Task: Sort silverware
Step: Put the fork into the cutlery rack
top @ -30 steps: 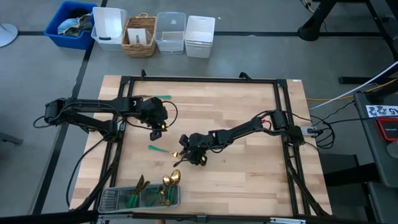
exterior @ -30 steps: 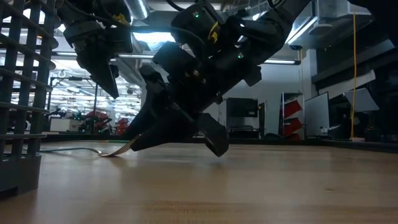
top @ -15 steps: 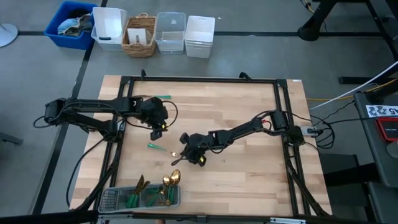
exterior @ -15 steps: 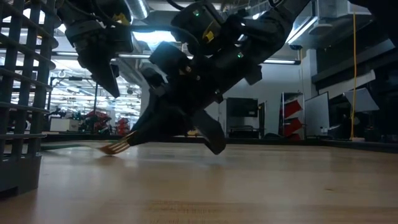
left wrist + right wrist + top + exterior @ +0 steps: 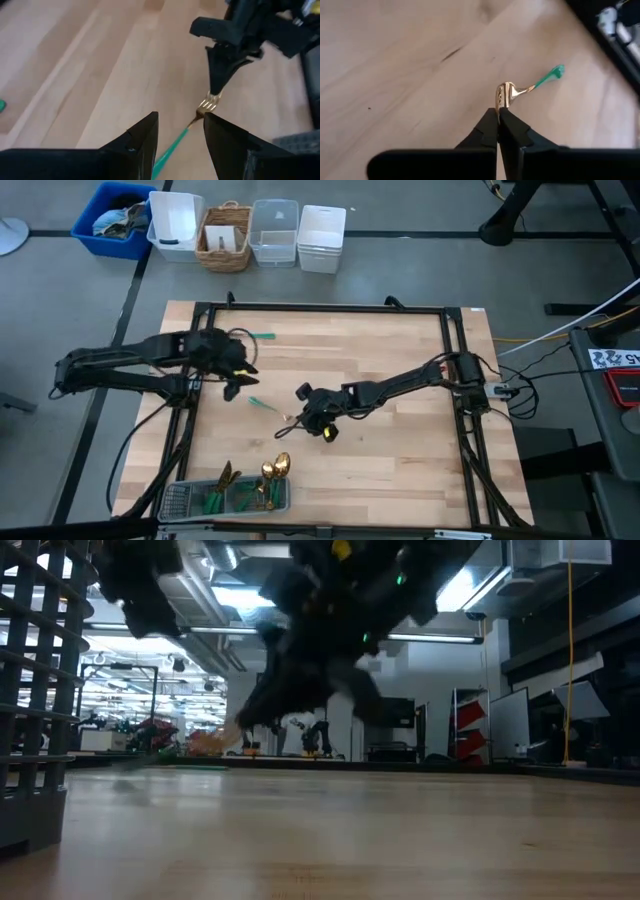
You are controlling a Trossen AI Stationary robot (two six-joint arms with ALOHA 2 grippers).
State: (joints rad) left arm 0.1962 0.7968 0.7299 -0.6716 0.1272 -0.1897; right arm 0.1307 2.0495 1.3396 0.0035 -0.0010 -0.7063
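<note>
Most gold-headed, teal-handled silverware (image 5: 262, 480) is already lodged in the grey mesh tray (image 5: 178, 502) at the near edge; 1 fork (image 5: 509, 93) is pinched by its tines in the closed right gripper (image 5: 318, 417) mid-table, 1 teal-handled piece (image 5: 264, 336) remains far left, left gripper (image 5: 232, 370) part open and empty.

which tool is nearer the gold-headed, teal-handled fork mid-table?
Right. The right tool is shut on the gold-headed, teal-handled fork at its tines, lifting it. The left tool is open, hovering just off the handle end without touching.
</note>
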